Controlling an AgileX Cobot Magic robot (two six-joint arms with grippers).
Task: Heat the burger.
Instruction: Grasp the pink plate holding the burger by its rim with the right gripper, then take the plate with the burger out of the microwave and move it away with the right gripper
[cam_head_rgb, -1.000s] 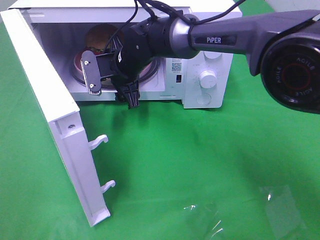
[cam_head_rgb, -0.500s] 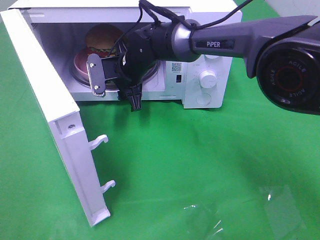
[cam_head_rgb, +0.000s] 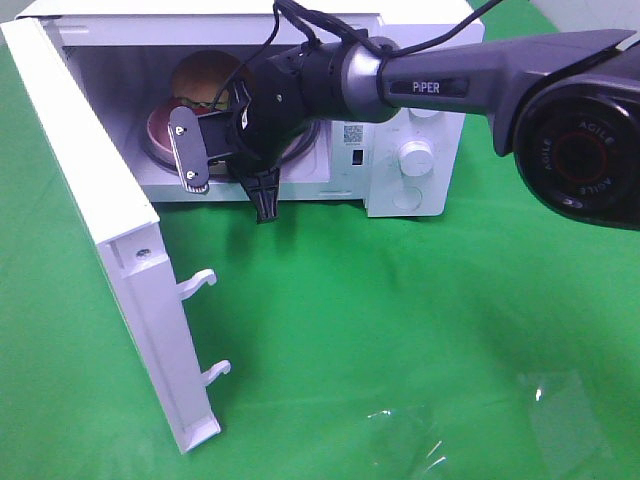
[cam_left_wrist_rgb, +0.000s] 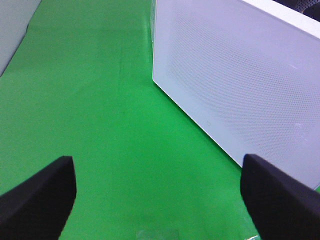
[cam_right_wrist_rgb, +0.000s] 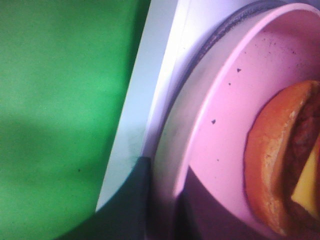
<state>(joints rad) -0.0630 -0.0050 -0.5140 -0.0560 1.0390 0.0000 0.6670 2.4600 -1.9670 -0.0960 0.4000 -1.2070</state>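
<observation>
High camera overlooks the microwave (cam_head_rgb: 400, 150); right wrist camera peers closely inside.

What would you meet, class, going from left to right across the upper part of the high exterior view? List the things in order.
Open white microwave door → pink speckled plate carrying the golden-brown burger → right gripper on its black wrist → white round microwave dial → grey arm's large black joint housing.

Right arm (cam_head_rgb: 480, 75) outstretched, jaws closing; left gripper (cam_left_wrist_rgb: 157, 192) wide apart.

Bright green cloth (cam_head_rgb: 400, 320) covers the whole tabletop under even light.
</observation>
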